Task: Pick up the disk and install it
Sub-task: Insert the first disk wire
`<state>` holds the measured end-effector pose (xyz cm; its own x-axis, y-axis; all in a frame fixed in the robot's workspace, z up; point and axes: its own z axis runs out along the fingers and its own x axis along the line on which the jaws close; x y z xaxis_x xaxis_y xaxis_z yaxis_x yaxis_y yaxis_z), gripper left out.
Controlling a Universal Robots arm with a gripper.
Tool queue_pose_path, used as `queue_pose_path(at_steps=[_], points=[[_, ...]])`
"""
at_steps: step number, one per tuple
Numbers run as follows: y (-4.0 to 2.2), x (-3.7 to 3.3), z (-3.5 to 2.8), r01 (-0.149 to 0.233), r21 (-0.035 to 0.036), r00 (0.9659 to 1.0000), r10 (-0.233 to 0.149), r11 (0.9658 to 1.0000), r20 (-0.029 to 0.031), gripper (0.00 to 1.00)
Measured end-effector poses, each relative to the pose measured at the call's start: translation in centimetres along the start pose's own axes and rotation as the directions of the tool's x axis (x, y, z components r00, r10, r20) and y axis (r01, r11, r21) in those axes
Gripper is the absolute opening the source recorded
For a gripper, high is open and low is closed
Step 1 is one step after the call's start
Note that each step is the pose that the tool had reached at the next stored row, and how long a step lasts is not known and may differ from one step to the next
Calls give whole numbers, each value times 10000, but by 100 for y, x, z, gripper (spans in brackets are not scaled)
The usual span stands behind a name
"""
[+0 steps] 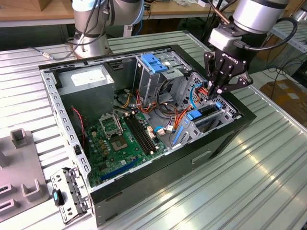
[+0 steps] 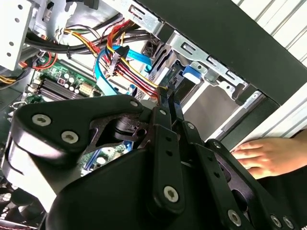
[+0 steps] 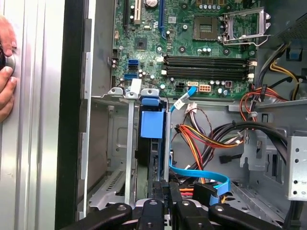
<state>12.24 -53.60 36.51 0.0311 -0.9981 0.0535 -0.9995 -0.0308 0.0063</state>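
The end effector (image 1: pixel 221 89) hangs over the drive cage (image 1: pixel 211 117) at the front corner of the open case (image 1: pixel 144 112) on the table (image 1: pixel 249 182); in both wrist views its fingers (image 2: pixel 169 103) are nearly shut with a small gap, and whether they grip anything I cannot make out. The disk (image 3: pixel 152 143) stands on edge in the cage slot just below the fingertips, its blue rail (image 3: pixel 152 123) uppermost, so it looks already seated or nearly so; how deep it sits I cannot tell. Judging by its build, it is a stiff, fairly heavy metal slab with smooth, slippery faces and delicate insides; the plastic rails along its edges are the place to hold or push, not the label face. Blue and orange cables (image 3: pixel 201 179) lie just beside the slot. A hand (image 3: pixel 5 76) rests on the table outside the case wall.
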Motion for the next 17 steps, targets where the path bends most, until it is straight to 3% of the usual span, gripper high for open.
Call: queue_pose_path(at_steps=[7, 14, 17], points=[[-1, -5, 112, -118, -6, 9999, 118, 9999, 2, 16], [21, 19, 141, -128, 75, 9999, 128, 9999, 8, 16], [22, 22, 144, -219, 76, 9998, 219, 9997, 7, 16]])
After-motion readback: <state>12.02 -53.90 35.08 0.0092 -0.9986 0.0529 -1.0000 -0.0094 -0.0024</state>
